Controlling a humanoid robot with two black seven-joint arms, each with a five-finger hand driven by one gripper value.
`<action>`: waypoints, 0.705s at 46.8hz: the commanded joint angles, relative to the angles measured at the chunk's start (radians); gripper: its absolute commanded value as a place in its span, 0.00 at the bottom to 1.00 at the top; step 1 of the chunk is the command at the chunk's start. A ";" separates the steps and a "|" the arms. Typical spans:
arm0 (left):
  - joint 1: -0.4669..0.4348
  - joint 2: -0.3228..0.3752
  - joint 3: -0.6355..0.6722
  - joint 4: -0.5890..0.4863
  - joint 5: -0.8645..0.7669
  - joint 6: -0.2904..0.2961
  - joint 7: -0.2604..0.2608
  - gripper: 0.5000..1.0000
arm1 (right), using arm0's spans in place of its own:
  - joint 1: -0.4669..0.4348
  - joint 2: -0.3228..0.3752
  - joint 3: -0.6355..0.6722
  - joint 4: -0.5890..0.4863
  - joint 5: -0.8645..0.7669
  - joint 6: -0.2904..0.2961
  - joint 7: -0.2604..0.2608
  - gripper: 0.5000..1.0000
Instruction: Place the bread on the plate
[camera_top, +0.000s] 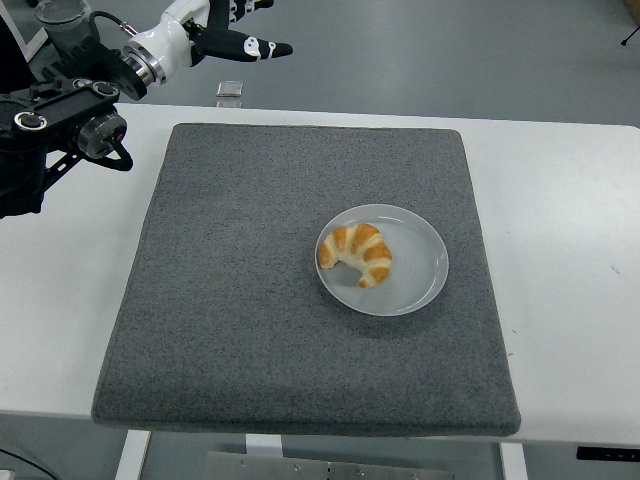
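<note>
On the grey mat (250, 320) sits a round white plate (425, 275), a little right of the mat's middle. The bread (358, 253), a golden croissant with pale stripes, lies on the left part of the plate. It rests fully inside the rim, and nothing is touching it.

The mat lies flat on the white table (570, 250) and covers most of the table's middle.

Far up and to the left of the plate is the robot's left hand (225, 30). It is white with black fingertips. It is well apart from the plate and the bread, past the mat's back left corner, over the floor beyond the table. One finger (262, 47) points out to the right, straight and loose. The hand holds nothing. The top of the hand is cut off by the picture's edge. Its black arm (55, 120) comes in from the left side, above the table's left end.

Behind the mat's back edge, just past the table, a small silver thing (229, 90) lies on the floor.
</note>
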 joint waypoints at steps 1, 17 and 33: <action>0.000 -0.001 0.000 0.034 -0.063 -0.020 0.002 0.98 | 0.000 0.000 0.001 -0.001 0.000 0.000 0.001 0.86; 0.025 -0.003 -0.003 0.136 -0.313 -0.127 0.061 0.98 | 0.000 0.000 0.000 0.001 0.000 0.000 0.001 0.86; 0.067 -0.003 -0.013 0.159 -0.472 -0.190 0.113 0.98 | 0.000 0.000 0.000 0.001 0.000 0.000 0.001 0.86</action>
